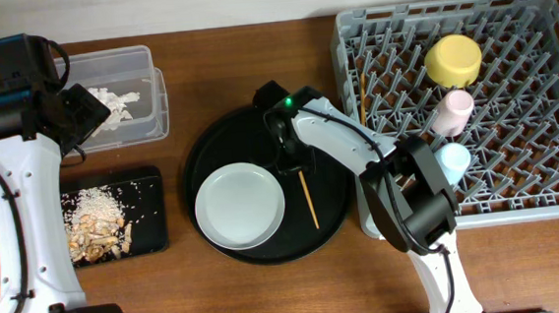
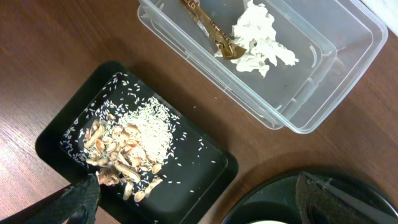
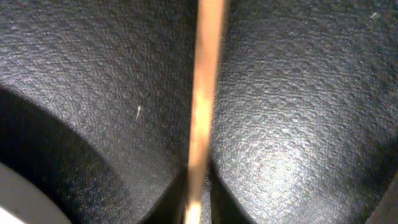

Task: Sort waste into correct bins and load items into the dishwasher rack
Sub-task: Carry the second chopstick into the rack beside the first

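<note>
**A:** Up close, what has the right tool [image 3: 198,198] got?

**B:** It pinches a chopstick [image 3: 205,87], a finger on either side, low over the round tray [image 3: 298,124]. The plate [image 3: 15,208] shows at the corner. Only that wrist view shows the grip. From overhead the arm hides the fingers.

**A:** And the left tool [image 2: 196,190]?

**B:** Spread wide, holding nothing. Its camera looks down on the black tray [image 2: 186,186], where rice [image 2: 149,127] and brown food pieces [image 2: 115,165] lie.

**A:** Further off?

**B:** The tub [image 2: 323,81], just beside that tray on the desk [image 2: 50,50], holds the paper [image 2: 258,37] and the wrapper [image 2: 214,34]. The wrapper is hard to make out from overhead.

**A:** The rack?

**B:** Only the overhead view shows the rack [image 1: 536,158], far right. In it stand the blue cup [image 1: 452,159], the pink cup [image 1: 451,112] and, farthest, the bowl [image 1: 453,58]. A second chopstick [image 1: 361,82] lies along its left side.
</note>
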{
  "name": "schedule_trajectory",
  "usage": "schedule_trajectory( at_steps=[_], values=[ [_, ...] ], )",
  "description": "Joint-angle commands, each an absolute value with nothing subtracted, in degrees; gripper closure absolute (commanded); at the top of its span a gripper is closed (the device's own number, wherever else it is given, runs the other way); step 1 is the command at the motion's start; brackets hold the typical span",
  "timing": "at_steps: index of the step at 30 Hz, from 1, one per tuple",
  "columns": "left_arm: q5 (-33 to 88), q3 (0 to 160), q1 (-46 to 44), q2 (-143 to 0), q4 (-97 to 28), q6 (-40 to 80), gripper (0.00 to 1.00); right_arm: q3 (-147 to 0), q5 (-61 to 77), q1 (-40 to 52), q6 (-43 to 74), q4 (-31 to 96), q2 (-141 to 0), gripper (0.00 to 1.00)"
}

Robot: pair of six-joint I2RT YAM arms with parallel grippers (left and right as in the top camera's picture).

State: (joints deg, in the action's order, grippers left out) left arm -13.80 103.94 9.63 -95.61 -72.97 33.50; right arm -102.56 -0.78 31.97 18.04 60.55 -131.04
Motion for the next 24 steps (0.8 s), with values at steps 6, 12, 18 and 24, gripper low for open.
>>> schedule_trajectory(
  at_steps=[6,12,18,24],
  values=[
    [-14.39,104.4,9.91,-94.89,-72.9,33.85,0.01,-111.09,-3.22,29.02,16.34,67.16,-128.51,0.96],
    [-14.39,104.4,9.91,-94.89,-72.9,33.85,0.01,-129.08,-5.96,18.79,13.54,75.53,-125.93,0.96],
    [-14.39,104.4,9.91,-94.89,-72.9,33.85,0.01,-131.26,-1.67,10.02,10.9,76.44,-126.45,0.96],
    [-14.39,104.4,9.91,-94.89,-72.9,33.85,0.01,-128.77,-1.23,8.62,10.28,73.84,-128.11,0.96]
  ],
)
